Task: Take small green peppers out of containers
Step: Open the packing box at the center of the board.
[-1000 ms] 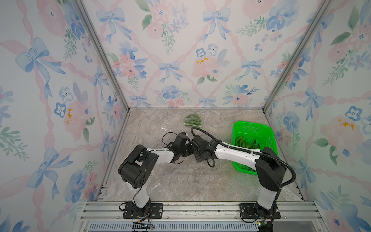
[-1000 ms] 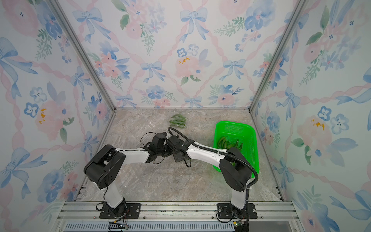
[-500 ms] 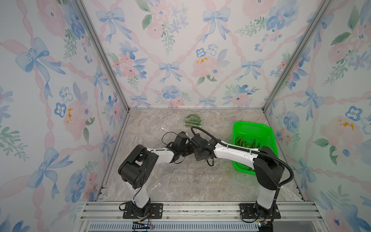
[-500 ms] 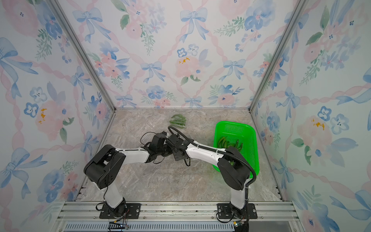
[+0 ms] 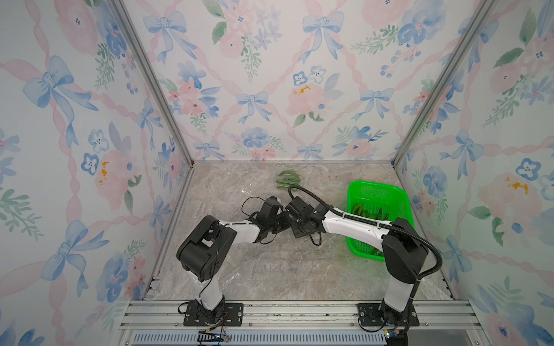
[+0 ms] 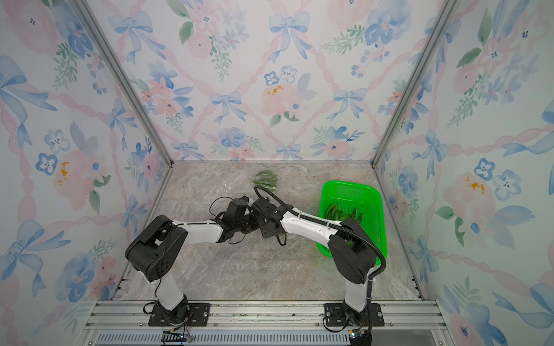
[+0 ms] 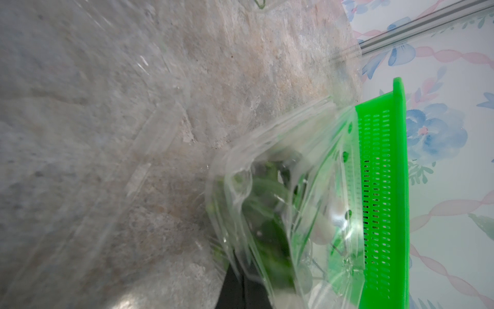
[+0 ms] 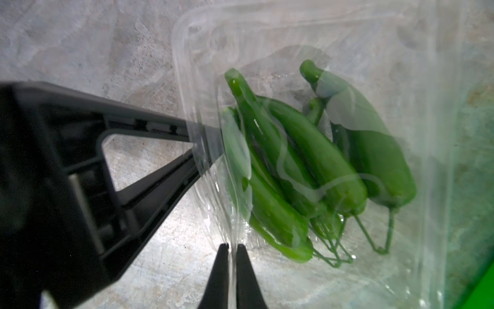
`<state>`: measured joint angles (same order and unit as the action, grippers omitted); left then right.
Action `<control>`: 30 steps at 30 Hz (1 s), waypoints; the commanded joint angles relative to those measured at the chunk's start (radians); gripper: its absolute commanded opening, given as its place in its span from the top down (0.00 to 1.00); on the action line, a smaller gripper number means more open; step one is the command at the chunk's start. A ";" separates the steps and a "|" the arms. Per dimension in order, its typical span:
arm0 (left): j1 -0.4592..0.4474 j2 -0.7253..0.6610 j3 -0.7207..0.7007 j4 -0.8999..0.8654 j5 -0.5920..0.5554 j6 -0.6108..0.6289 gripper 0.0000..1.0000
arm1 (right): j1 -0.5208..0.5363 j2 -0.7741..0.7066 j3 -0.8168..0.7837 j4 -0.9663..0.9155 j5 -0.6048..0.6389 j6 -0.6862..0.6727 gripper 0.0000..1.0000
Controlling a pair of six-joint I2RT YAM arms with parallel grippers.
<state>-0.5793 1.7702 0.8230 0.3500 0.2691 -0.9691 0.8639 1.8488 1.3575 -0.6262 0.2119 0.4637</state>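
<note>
Noted grey marbled table (image 5: 269,269), bow-and-flower walls (image 5: 269,75); found left gripper (image 8: 201,149) and right gripper (image 8: 232,250) clamped on clear container (image 8: 267,29).

The left arm (image 5: 239,232) and right arm (image 5: 353,223) share glossy white shells between bulky black joint housings (image 5: 207,248). A ribbed black hose (image 5: 311,194) runs along the right arm; thin black cables (image 5: 244,206) curl off the left. Black base plates (image 5: 236,313) carry silver screws (image 5: 362,314). The right tool (image 8: 232,247) has slim black tapering fingers (image 8: 216,275); the left tool (image 8: 205,149) is a black triangular frame.
</note>
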 commanded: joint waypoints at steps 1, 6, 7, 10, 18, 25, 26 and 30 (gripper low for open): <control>-0.008 0.017 0.005 -0.037 0.055 0.039 0.95 | -0.011 0.038 -0.003 -0.003 -0.037 -0.025 0.95; -0.006 0.020 0.007 -0.037 0.056 0.041 0.95 | -0.011 0.058 0.000 0.001 -0.042 -0.028 0.99; -0.007 0.022 0.007 -0.038 0.057 0.041 0.95 | -0.010 0.055 -0.004 0.003 -0.037 -0.028 1.00; -0.004 0.020 0.001 -0.037 0.059 0.043 0.95 | -0.014 0.043 0.005 -0.023 0.002 -0.038 1.00; -0.001 0.016 -0.010 -0.042 0.055 0.043 0.95 | -0.035 -0.037 0.048 -0.087 0.060 -0.067 1.00; -0.001 0.014 -0.013 -0.043 0.057 0.043 0.95 | -0.067 -0.080 0.067 -0.103 0.047 -0.077 1.00; -0.001 0.013 -0.012 -0.043 0.057 0.044 0.94 | -0.070 -0.088 0.066 -0.100 0.039 -0.074 1.00; -0.001 0.016 -0.011 -0.043 0.056 0.044 0.93 | -0.080 -0.135 0.054 -0.055 -0.044 -0.058 1.00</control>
<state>-0.5755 1.7702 0.8227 0.3466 0.3008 -0.9482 0.8055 1.7748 1.3949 -0.7044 0.1925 0.4030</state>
